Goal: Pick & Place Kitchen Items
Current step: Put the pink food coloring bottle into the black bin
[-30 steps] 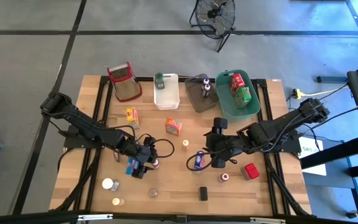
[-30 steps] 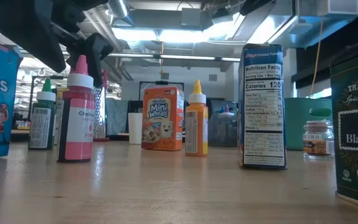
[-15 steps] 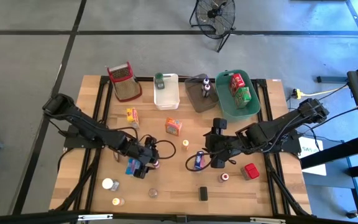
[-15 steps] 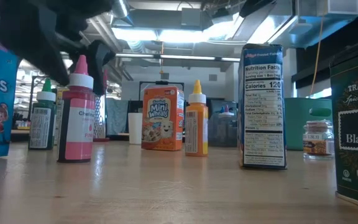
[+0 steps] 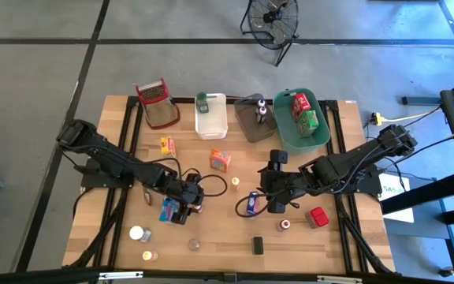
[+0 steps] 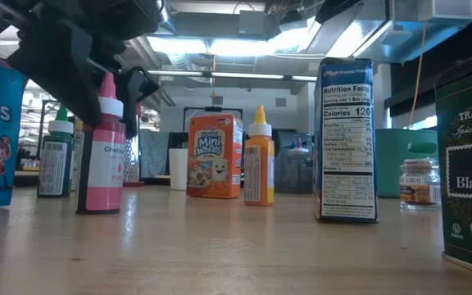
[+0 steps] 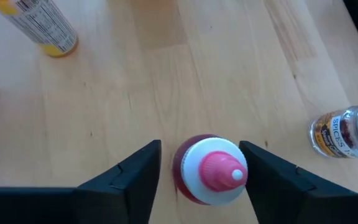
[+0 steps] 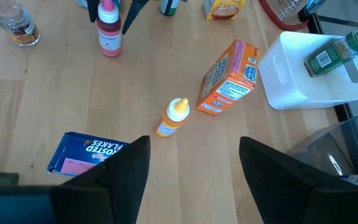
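A pink squeeze bottle (image 5: 198, 207) with a white collar and pink tip stands upright on the wooden table (image 5: 211, 260), left of centre. My left gripper (image 7: 199, 165) is open and tilted down over it, one finger on each side of its top (image 6: 107, 102). My right gripper (image 8: 191, 180) hangs open over the middle of the table and holds nothing. A blue cereal box (image 8: 89, 155) stands upright just beside and below it, with a small yellow bottle (image 8: 173, 118) beyond. My left gripper's fingers (image 7: 135, 177) flank the white collar (image 7: 194, 165) of the pink bottle from above, slanting down. A narrow gap shows at one finger. At the other finger I cannot tell whether it touches. The bottle stands upright with its base on the table.
At the far edge stand a red-rimmed wire basket (image 5: 156, 102), a white bin (image 5: 211, 118), a grey bin (image 5: 251, 118) and a green bin (image 5: 300, 126). An orange box (image 5: 220, 161), a blue cereal box (image 5: 168, 211), a red can (image 5: 317, 216) and several small jars lie scattered.
My left gripper has come down and shifted slightly toward the table's right, so its fingers now flank the top of the pink bottle. The bottle has not moved.
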Motion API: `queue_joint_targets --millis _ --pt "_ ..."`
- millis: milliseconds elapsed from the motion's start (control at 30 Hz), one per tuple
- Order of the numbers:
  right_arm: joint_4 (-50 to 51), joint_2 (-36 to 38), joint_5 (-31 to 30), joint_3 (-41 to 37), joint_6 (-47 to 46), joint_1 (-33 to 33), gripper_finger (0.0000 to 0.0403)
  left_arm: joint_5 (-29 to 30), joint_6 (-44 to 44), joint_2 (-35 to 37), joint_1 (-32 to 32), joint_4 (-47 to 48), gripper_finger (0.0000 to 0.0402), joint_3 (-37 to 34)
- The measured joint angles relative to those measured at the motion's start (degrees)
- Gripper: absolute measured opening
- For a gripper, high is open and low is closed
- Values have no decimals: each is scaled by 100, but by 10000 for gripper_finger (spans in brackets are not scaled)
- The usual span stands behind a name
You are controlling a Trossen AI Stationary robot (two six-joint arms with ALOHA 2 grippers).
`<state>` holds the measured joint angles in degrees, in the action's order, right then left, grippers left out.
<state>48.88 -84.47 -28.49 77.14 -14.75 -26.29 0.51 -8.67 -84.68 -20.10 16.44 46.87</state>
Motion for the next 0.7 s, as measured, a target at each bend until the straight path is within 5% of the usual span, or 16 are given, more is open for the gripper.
queue_joint_targets --millis 267,567,700 --pt "-2 0 2 0 16 1 250 -153 2 -53 3 -27 150 7" --pt "-8 0 2 0 17 -1 250 -166 288 92 -2 214 148 81" --pt "-28 0 2 0 18 -18 250 269 607 263 -4 750 148 503"
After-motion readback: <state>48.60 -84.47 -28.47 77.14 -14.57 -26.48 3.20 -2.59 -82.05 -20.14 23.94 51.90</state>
